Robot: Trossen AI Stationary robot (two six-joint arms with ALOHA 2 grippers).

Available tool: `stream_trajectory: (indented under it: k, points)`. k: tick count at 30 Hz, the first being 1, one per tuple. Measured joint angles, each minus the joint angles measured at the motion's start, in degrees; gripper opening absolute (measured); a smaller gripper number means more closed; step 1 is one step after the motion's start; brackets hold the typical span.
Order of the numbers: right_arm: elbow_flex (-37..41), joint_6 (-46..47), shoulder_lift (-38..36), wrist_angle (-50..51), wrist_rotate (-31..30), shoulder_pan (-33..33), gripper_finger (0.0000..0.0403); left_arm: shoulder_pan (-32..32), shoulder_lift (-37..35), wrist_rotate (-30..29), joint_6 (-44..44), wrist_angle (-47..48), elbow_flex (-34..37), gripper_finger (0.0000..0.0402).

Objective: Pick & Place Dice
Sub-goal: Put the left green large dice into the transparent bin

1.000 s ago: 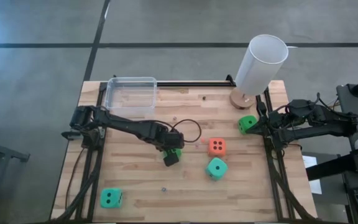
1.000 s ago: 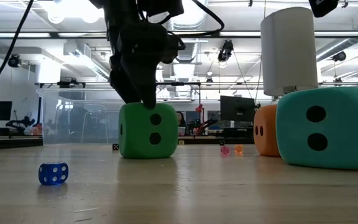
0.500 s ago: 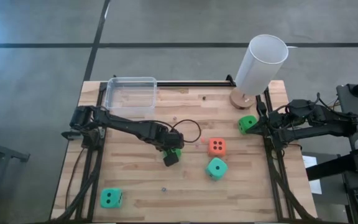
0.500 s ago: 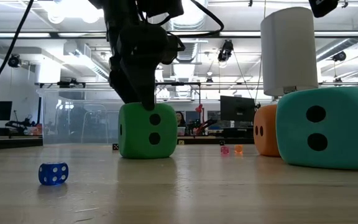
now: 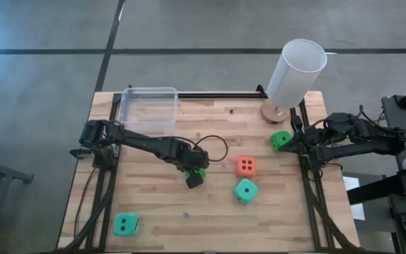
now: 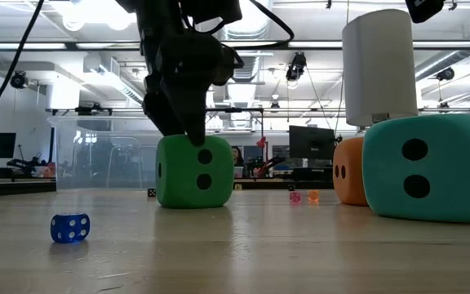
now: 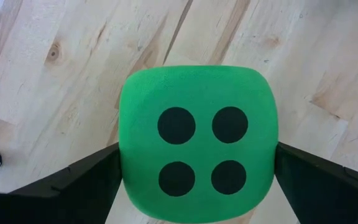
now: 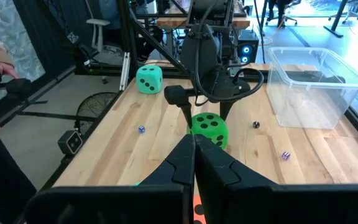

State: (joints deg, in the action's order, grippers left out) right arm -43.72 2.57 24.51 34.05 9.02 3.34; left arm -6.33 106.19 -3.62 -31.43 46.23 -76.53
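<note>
**Left claw poised over a green die**

The left claw (image 5: 195,174) stood spread wide, one finger on either side of a green die (image 7: 197,142) resting mid-counter (image 5: 210,219), four pips up. We judged this the grasping step: next, the fingers needed to close squarely on its soft sides. The right claw (image 8: 194,163), fingers pressed together and holding nothing, waited at the counter's right edge.

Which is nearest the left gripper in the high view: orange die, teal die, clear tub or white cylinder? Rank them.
From the left gripper:
1. Orange die, just toward the right arm's side.
2. Teal die, slightly farther, toward the front.
3. Clear tub, back left corner.
4. White cylinder, back right.
</note>
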Motion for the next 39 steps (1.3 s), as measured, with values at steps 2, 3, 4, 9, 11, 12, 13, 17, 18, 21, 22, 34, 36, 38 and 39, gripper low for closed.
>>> stream_trajectory:
  k: [2, 3, 4, 9, 11, 12, 13, 17, 18, 21, 22, 34, 36, 38, 39]
  points:
    - [0.0, 0.0, 0.01, 0.0, 0.0, 0.0, 0.0008, 0.0, 0.02, -0.01, 0.3, -0.1, 0.0, 0.0396]
    - [0.0, 0.0, 0.0, 0.0, 0.0, 0.01, 0.0008, 0.0, 0.02, 0.0, 0.32, -0.15, 0.0, 0.0394]
    - [0.0, 0.0, 0.01, 0.0, 0.0, 0.02, 0.0008, 0.0, 0.02, 0.0, 0.32, -0.19, 0.0, 0.039]
    - [0.0, 0.0, 0.01, 0.0, 0.0, 0.01, 0.0008, -0.11, 0.02, 0.21, -0.08, -0.93, 0.02, 0.0369]
    - [0.0, 0.0, 0.02, 0.02, 0.0, 0.02, 0.0008, -0.11, 0.03, 0.26, -0.14, -1.42, 0.02, 0.0364]
    - [0.0, 0.0, 0.02, 0.0, 0.0, 0.0, 0.0008, -0.11, 0.02, 0.33, -0.14, -1.44, 0.02, 0.0363]
    - [0.0, 0.0, 0.02, 0.0, 0.0, 0.0, 0.0008, -0.11, 0.04, 0.39, -0.14, -1.44, 0.02, 0.0362]
    - [0.0, 0.0, 0.02, 0.02, 0.0, 0.02, 0.0008, -0.11, 0.03, 0.45, -0.13, -1.44, 0.02, 0.0366]
    - [0.0, 0.0, 0.02, 0.0, 0.0, 0.01, 0.0008, -0.11, 0.02, 0.48, -0.14, -1.44, 0.02, 0.0368]
    - [0.0, 0.0, 0.01, 0.0, 0.0, 0.01, 0.0008, -0.11, 0.02, 0.61, -0.14, -1.44, 0.02, 0.0372]
    - [0.0, 0.0, 0.02, 0.0, 0.0, 0.01, 0.0008, -0.11, 0.02, 0.61, -0.14, -1.44, 0.02, 0.0373]
    - [0.0, 0.0, 0.02, 0.0, 0.0, 0.02, 0.0008, -0.11, 0.02, 0.65, -0.14, -1.44, 0.01, 0.0372]
    - [0.0, 0.0, 0.02, 0.0, 0.0, 0.02, 0.0008, -0.12, 0.02, 0.64, -0.14, -1.42, 0.0, 0.0373]
    - [0.0, 0.0, 0.01, 0.02, 0.0, 0.0, 0.0008, -0.13, 0.02, 0.63, -0.14, -1.44, 0.0, 0.0373]
    - [0.0, 0.0, 0.02, 0.02, 0.0, 0.01, 0.0008, -0.13, 0.02, 0.63, -0.14, -1.44, 0.0, 0.0373]
